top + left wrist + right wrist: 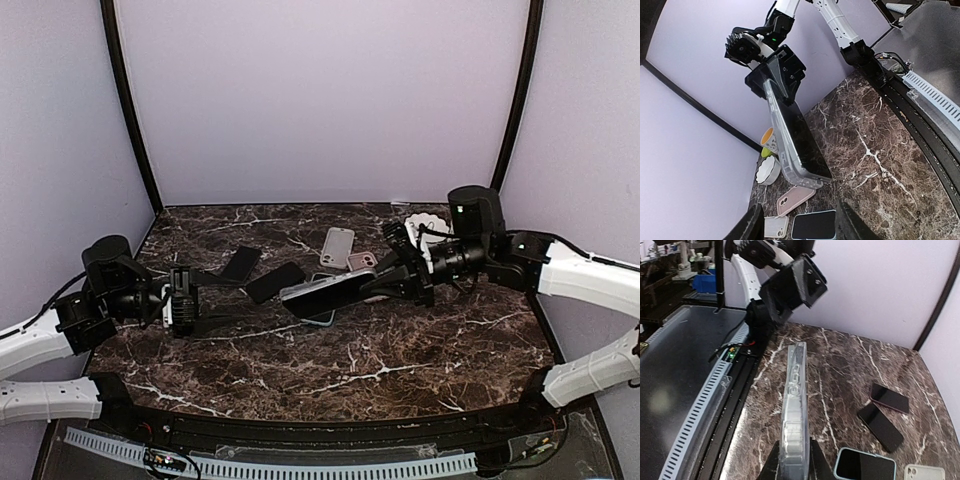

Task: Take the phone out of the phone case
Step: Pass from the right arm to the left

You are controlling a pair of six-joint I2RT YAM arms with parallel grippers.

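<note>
Right end effector (378, 285) level (on case (320, 293))

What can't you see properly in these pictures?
Left wrist view: small yellow cup, half hidden behind the black phone in its clear plastic case.
Right wrist view: pale phone case, cut off by the bottom edge.
Right wrist view: right gripper, mostly below the bottom edge.

Soft, even light with faint shadows; wrist views warp at the edges, all fairly sharp.
</note>
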